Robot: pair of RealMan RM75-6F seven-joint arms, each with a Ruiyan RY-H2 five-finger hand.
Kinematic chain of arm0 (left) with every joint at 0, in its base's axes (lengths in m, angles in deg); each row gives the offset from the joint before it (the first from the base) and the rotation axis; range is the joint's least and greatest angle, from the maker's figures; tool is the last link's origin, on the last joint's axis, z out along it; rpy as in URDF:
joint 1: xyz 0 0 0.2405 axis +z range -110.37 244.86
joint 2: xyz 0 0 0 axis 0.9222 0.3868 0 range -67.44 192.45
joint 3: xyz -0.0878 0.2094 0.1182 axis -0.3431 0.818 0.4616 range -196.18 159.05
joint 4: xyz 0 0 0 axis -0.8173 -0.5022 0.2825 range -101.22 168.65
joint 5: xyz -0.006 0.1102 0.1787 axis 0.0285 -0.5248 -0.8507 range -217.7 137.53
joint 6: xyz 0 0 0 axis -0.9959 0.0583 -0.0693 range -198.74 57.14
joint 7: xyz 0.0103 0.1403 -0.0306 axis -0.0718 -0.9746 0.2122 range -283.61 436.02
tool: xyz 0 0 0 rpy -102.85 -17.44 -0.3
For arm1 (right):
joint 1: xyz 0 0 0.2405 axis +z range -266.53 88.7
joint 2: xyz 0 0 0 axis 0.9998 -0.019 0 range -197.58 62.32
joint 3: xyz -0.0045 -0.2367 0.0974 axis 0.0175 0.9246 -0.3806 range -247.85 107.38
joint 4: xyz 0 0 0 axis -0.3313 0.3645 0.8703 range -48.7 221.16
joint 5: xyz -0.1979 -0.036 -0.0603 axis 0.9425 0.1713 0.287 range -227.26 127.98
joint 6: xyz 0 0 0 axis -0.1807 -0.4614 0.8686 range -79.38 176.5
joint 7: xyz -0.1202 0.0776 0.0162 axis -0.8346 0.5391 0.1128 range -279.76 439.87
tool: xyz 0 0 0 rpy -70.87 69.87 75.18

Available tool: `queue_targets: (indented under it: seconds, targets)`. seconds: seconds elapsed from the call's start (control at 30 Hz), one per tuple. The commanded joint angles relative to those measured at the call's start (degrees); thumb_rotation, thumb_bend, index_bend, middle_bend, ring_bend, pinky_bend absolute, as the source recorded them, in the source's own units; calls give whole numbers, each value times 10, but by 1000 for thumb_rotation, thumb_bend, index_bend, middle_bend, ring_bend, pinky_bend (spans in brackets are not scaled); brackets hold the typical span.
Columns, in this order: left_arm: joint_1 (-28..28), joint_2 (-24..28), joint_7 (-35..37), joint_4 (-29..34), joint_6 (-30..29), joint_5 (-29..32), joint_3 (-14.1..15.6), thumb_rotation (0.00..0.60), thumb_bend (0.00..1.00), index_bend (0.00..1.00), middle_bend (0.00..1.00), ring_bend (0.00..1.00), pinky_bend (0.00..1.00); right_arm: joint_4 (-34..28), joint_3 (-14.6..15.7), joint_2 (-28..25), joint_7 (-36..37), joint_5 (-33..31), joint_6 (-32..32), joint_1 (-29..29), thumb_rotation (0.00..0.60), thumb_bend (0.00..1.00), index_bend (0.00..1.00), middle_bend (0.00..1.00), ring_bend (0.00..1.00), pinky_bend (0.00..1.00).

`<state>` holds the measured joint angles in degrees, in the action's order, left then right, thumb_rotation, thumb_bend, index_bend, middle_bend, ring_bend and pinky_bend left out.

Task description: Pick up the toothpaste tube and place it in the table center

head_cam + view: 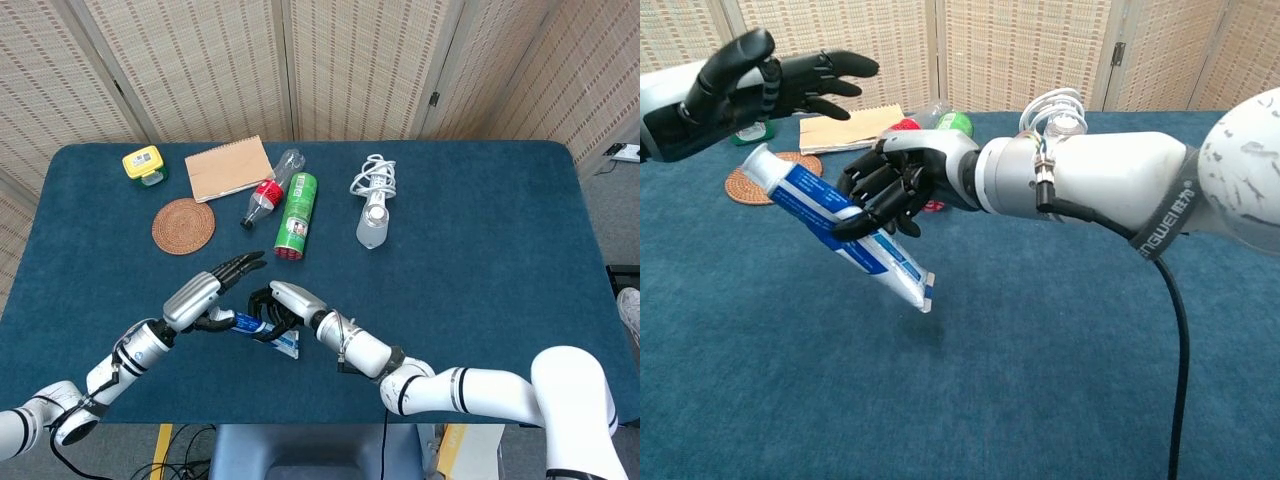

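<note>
The toothpaste tube [810, 205], white with blue print, hangs tilted above the blue table, cap end up to the left and crimped end down to the right. My right hand [890, 190] grips it around its middle, fingers curled over it. In the head view the tube [285, 345] pokes out below the right hand [278, 305], near the table's front, left of centre. My left hand [760, 85] is open, fingers spread, just above and left of the cap and apart from it. The head view shows the left hand [205, 290] beside the right one.
Along the back of the table [480, 260] lie a green tub with a yellow lid, a notebook [229, 168], a plastic bottle [268, 190], a green can [297, 215] and a white power strip [372, 205]. A round woven coaster [183, 226] sits at the left.
</note>
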<state>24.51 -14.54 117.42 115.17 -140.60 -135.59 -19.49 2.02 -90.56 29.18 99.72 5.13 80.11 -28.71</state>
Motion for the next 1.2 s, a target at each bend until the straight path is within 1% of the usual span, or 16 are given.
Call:
queue_targets:
  seconds: [0.03, 0.13, 0.2, 0.27, 0.33, 0.43, 0.57, 0.63, 0.77, 0.83, 0.9, 0.93, 1.0, 1.07, 1.17, 1.2]
  targets:
    - [13, 7, 35, 3, -8, 31, -15, 1, 22, 0, 0, 0, 150, -1, 11, -10, -8, 24, 8, -10, 600, 542, 788, 712, 686, 753]
    - [21, 15, 58, 6, -5, 51, -21, 1, 22, 0, 0, 0, 150, -4, 25, -25, -37, 50, 20, -12, 600, 534, 788, 704, 686, 754]
    - [27, 22, 70, 8, 1, 67, -25, 2, 22, 0, 0, 0, 150, -8, 37, -44, -80, 68, 32, -9, 600, 519, 788, 693, 686, 754]
    - [31, 26, 76, 9, 6, 76, -27, 6, 22, 0, 0, 0, 150, -11, 49, -61, -120, 71, 34, -2, 600, 485, 788, 673, 686, 754]
    - [36, 30, 81, 10, 9, 84, -29, 8, 21, 0, 0, 0, 150, -12, 63, -77, -179, 65, 41, 9, 600, 458, 788, 652, 676, 754]
    - [42, 34, 83, 10, 12, 90, -31, 10, 22, 0, 0, 0, 150, -14, 84, -91, -265, 37, 57, 23, 600, 434, 788, 632, 643, 751]
    - [49, 34, 81, 9, 15, 95, -33, 11, 22, 0, 0, 0, 150, -18, 109, -98, -364, -9, 84, 39, 600, 411, 785, 606, 603, 713]
    - [52, 34, 81, 8, 16, 96, -34, 10, 21, 0, 0, 0, 150, -21, 120, -100, -402, -36, 95, 45, 600, 403, 769, 589, 585, 692]
    - [57, 32, 79, 5, 21, 98, -34, 15, 22, 0, 0, 0, 150, -25, 134, -102, -443, -75, 105, 51, 600, 378, 712, 549, 547, 649]
    - [60, 31, 78, 4, 23, 99, -35, 17, 22, 0, 0, 0, 150, -23, 142, -103, -458, -92, 107, 53, 600, 368, 665, 523, 527, 630]
    - [62, 29, 76, 2, 24, 101, -36, 17, 22, 0, 0, 0, 150, -23, 148, -104, -467, -108, 106, 54, 600, 344, 578, 483, 491, 599]
    - [62, 29, 74, 2, 25, 101, -37, 15, 22, 0, 0, 0, 150, -23, 151, -105, -470, -116, 104, 55, 600, 325, 514, 456, 466, 576]
    - [64, 28, 72, 2, 26, 102, -38, 17, 21, 0, 0, 0, 150, -25, 153, -109, -471, -128, 99, 55, 600, 280, 352, 389, 402, 520]
    - [66, 26, 69, 2, 27, 104, -39, 17, 21, 0, 0, 0, 150, -26, 155, -112, -469, -132, 97, 55, 600, 248, 227, 330, 346, 465]
    - [69, 24, 65, 1, 30, 105, -40, 16, 21, 0, 0, 0, 150, -29, 155, -118, -458, -129, 95, 49, 600, 220, 89, 255, 291, 399]
    - [70, 24, 64, 0, 31, 106, -40, 16, 22, 0, 0, 0, 150, -31, 153, -122, -451, -125, 96, 46, 600, 219, 66, 238, 277, 387]
